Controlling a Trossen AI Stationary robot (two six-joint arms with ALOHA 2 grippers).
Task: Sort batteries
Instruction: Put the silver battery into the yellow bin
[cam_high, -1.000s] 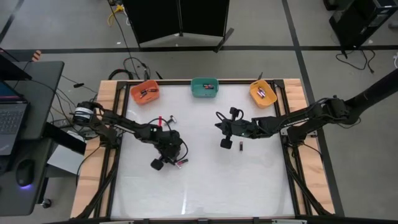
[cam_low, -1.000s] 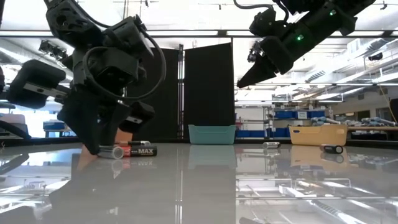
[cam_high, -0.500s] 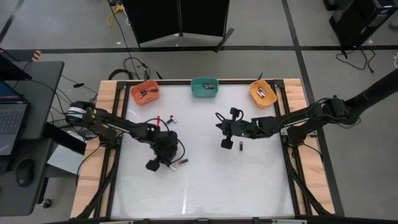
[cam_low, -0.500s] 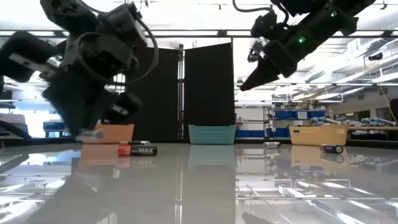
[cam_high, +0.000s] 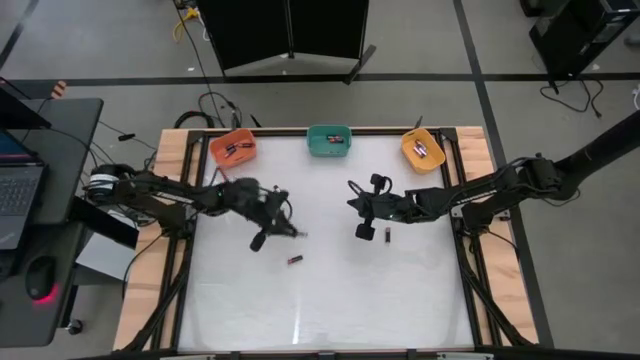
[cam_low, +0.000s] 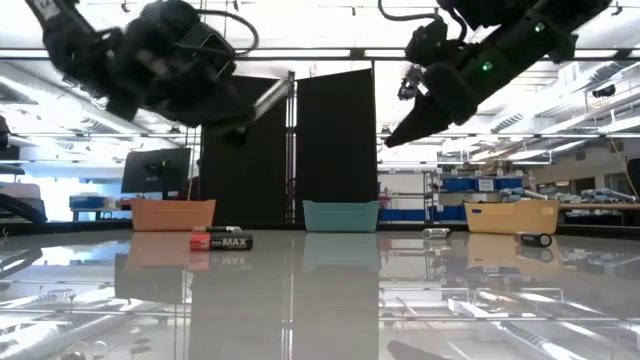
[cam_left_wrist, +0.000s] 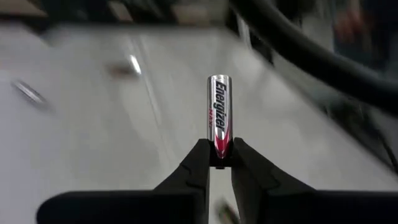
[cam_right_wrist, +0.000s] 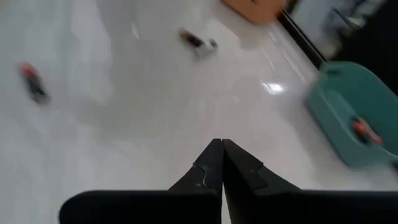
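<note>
My left gripper (cam_high: 292, 232) is shut on a silvery battery (cam_left_wrist: 217, 115) high above the table's left middle; the battery also shows in the low view (cam_low: 272, 97). A red-and-black battery (cam_high: 294, 260) lies on its side on the table below it and shows in the low view too (cam_low: 222, 241). My right gripper (cam_high: 350, 186) is shut and empty, held above the table's middle, and shows in its own view (cam_right_wrist: 221, 148). A dark battery (cam_high: 386, 235) lies near it. My left gripper pinches the battery's red end (cam_left_wrist: 217, 149) between its two fingertips (cam_left_wrist: 198, 157). The battery sticks straight out beyond the fingertips, in line with the fingers. It is lifted clear of the table and slants upward in the low view.
An orange bin (cam_high: 232, 148), a teal bin (cam_high: 329, 140) and a yellow bin (cam_high: 422, 150) stand along the far edge, each with batteries inside. Two more small batteries (cam_right_wrist: 198, 42) lie on the far left of the table. The near half is bare white tabletop.
My left gripper has risen from the table with the silvery battery and gone toward the far edge. It has tipped from pointing down to nearly level. The red-and-black battery has stayed on the table.
</note>
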